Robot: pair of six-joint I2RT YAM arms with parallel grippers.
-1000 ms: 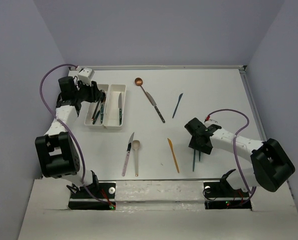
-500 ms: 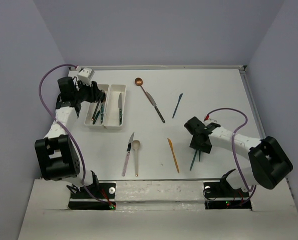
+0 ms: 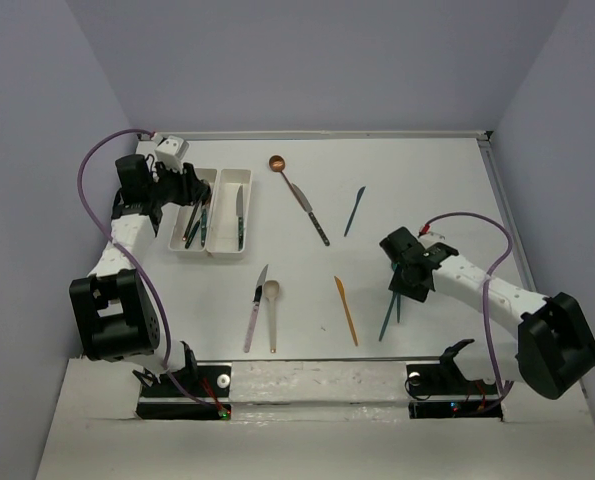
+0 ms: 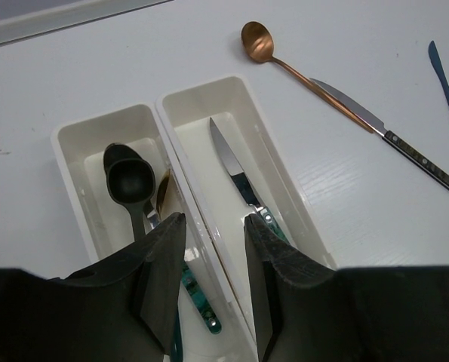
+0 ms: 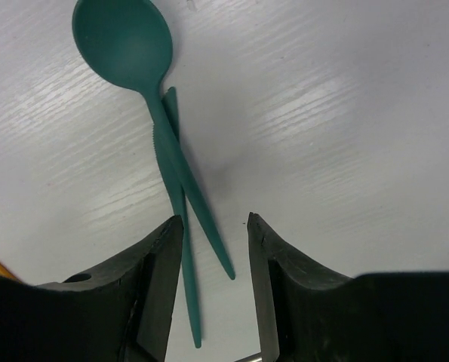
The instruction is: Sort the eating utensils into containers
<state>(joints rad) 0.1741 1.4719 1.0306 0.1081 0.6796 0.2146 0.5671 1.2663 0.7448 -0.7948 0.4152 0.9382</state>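
1. We see a white table (image 3: 427, 180) with a faint wood grain, enclosed by plain lavender-grey walls (image 3: 277, 60).
2. We count two white trays touching side by side at the far left: the left tray (image 4: 96, 121) and the right tray (image 4: 201, 84).
3. The left tray holds a black spoon (image 4: 126, 177) and a gold spoon (image 4: 164, 197); the right tray holds one knife (image 4: 228, 158).
4. Eight utensils lie loose on the table: copper spoon (image 3: 277, 163), silver knife (image 3: 315, 222), blue knife (image 3: 354, 210), orange knife (image 3: 347, 310), pink-handled knife (image 3: 254, 312), beige spoon (image 3: 272, 292), teal spoon (image 5: 122, 38) and teal knife (image 5: 186, 286).
5. The left gripper (image 4: 213, 226) hangs over the trays, jaws parted and empty.
6. The right gripper (image 5: 213, 226) hovers above the crossed teal pair, jaws apart, gripping nothing.
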